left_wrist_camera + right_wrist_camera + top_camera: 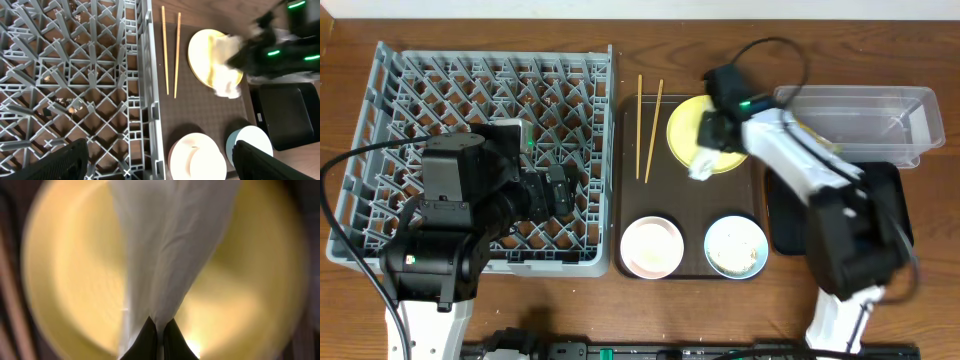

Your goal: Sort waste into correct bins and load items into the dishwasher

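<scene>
Item 1: right claw (159, 330), closed tight on crumpled white tissue (170, 255), hanging over yellow plate (65, 280), right of dish rack (440, 90). Item 2: left claw (160, 150), wide open, empty. Risk: thin pinch; tissue may slip off in transit.

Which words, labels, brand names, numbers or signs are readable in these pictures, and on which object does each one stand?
No text can be read in any of the three views.
The dish rack, yellow plate, tissue, clear tub, black tray and chopsticks show no print or label.
The green spots on the right arm are lights, not signs.
</scene>
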{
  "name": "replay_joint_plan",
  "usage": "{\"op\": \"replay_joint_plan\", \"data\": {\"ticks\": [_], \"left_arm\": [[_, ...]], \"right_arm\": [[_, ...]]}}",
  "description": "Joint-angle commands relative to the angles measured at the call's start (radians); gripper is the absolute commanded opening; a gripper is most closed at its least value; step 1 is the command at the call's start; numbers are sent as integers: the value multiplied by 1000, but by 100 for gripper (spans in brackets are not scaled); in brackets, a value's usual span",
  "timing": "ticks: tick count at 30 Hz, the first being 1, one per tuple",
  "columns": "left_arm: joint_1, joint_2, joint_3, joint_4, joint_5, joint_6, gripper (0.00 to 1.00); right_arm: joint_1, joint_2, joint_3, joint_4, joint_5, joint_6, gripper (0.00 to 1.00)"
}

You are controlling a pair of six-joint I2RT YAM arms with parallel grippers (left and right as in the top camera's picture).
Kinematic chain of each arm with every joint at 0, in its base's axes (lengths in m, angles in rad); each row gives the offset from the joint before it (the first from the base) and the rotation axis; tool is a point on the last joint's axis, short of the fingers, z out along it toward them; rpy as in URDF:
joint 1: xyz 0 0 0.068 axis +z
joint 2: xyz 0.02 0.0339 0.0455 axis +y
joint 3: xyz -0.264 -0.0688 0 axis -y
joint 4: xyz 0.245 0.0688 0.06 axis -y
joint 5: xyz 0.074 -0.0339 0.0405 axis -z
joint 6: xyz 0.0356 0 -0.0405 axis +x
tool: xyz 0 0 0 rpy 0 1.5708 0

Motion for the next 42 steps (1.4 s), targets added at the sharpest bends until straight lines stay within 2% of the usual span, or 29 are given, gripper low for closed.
{"op": "replay_joint_plan", "data": {"ticks": [1,6,13,14,16,17,19,24,28,31,34,37,42], "left_arm": [[5,-1,21,-2,6,-5,94],[5,-1,21,-7,6,-5,93],[5,-1,21,-10,6,-5,93],[5,-1,21,-10,6,-5,93],[5,-1,21,-10,6,-5,94],[5,-1,21,-10,6,-5,93],[5,-1,21,-11,6,-5,93],[5,-2,21,-10,6,-5,93],[5,-2,21,-8,6,-5,94],[5,-2,21,2,6,-5,93],[5,-2,21,13,24,-4,93],[-2,2,21,11,98,12,88],[-95,32,23,-27,84,29,81]], "right_arm": [[-104,-163,4,-29,38,120,1],[-249,-248,4,-118,39,231,1],[-394,-199,3,-184,65,307,1],[-403,-185,3,-180,64,307,9],[-417,-158,3,-172,61,293,45],[-420,-156,3,-172,50,268,59],[-426,-163,4,-171,35,207,66],[-420,-255,4,-171,-29,47,68],[-399,-381,4,-181,-195,-177,68],[-381,-467,4,-218,-320,-294,68],[-353,-534,4,-285,-391,-344,69],[-315,-571,4,-363,-404,-351,69],[-245,-582,3,-445,-441,-394,69]]}}
